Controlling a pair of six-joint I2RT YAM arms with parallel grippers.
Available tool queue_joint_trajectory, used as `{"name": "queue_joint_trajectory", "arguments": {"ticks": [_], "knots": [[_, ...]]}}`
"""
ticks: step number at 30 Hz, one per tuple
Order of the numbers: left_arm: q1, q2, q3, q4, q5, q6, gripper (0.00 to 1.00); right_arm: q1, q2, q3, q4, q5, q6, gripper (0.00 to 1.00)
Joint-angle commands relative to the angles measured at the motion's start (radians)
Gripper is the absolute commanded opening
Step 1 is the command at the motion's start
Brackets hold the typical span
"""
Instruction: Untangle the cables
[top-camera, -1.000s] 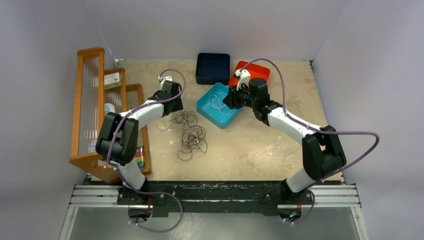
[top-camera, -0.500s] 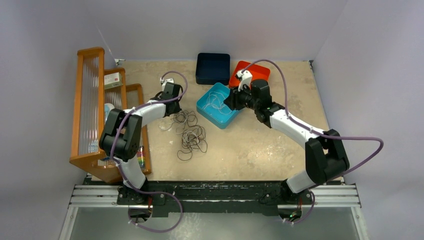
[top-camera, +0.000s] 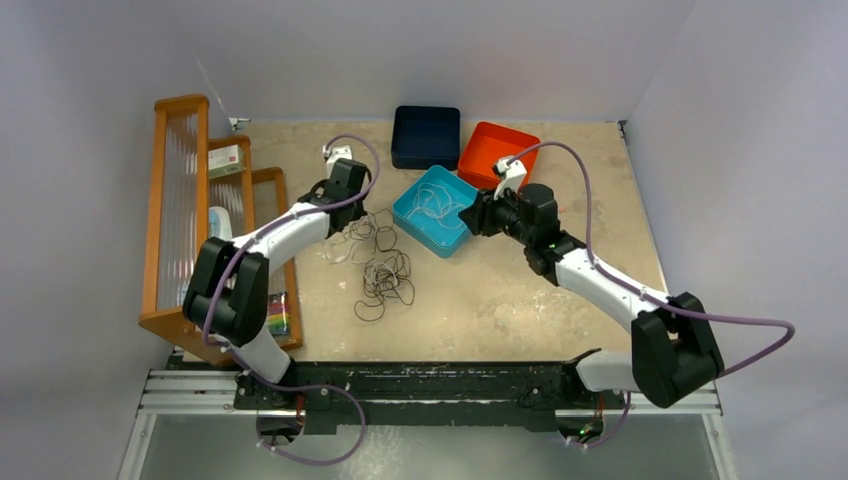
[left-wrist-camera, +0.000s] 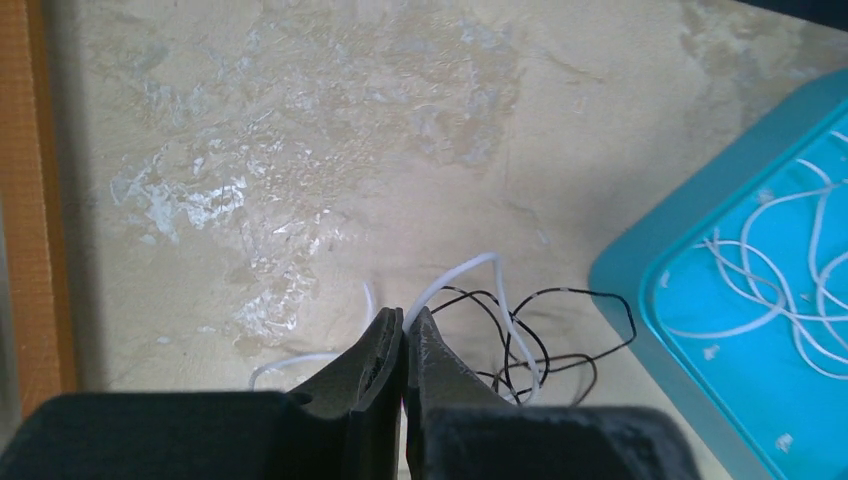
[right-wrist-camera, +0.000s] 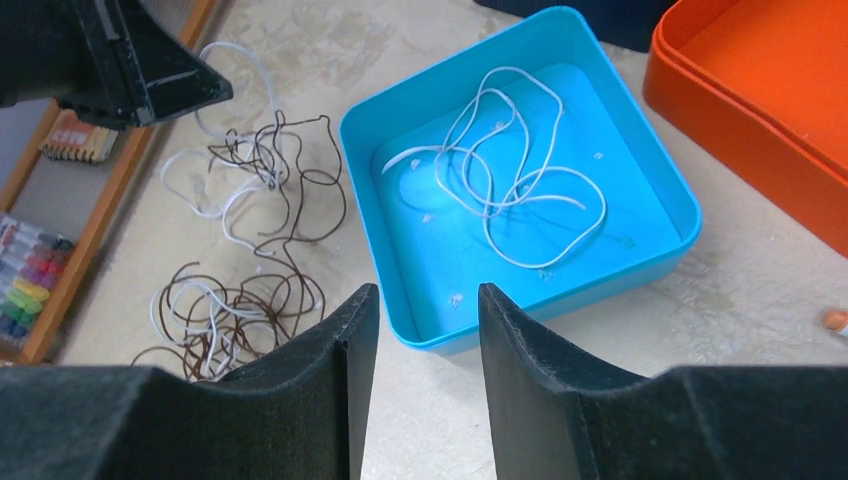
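The right hand (top-camera: 472, 214) has backed off the blue tray (top-camera: 420, 236); the left hand (top-camera: 347, 200) has closed beside the cables (top-camera: 382, 262), a loose white-and-brown tangle on the desk (top-camera: 500, 290). Left wrist view: the hand is pressed together at a white strand (left-wrist-camera: 470, 268), and whether that strand is caught cannot be told. Right wrist view: the hand is spread and empty before the tray, with white loops (right-wrist-camera: 510, 170) inside. A pull could drag the whole knot tighter.

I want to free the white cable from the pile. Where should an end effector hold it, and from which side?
Probably hold the white cable at its bare loop on the shelf side, from straight above: there it lies flat, apart from the dark cables.
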Motion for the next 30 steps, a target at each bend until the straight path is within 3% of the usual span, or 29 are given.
{"name": "queue_joint_trajectory", "arguments": {"ticks": [1,17,24,30], "knots": [[-0.021,-0.094,0.056,-0.041,-0.065,0.018,0.0,0.005,-0.059,-0.009,0.109,0.066,0.032,0.44],[-0.029,-0.228,0.06,-0.081,-0.022,0.041,0.0,0.005,-0.153,-0.087,0.227,0.086,0.075,0.47],[-0.029,-0.281,0.068,-0.085,0.054,0.062,0.0,0.005,-0.182,-0.096,0.253,0.157,0.091,0.64],[-0.029,-0.332,0.068,-0.074,0.099,0.102,0.0,0.005,-0.197,-0.112,0.313,0.155,0.086,0.67]]}}
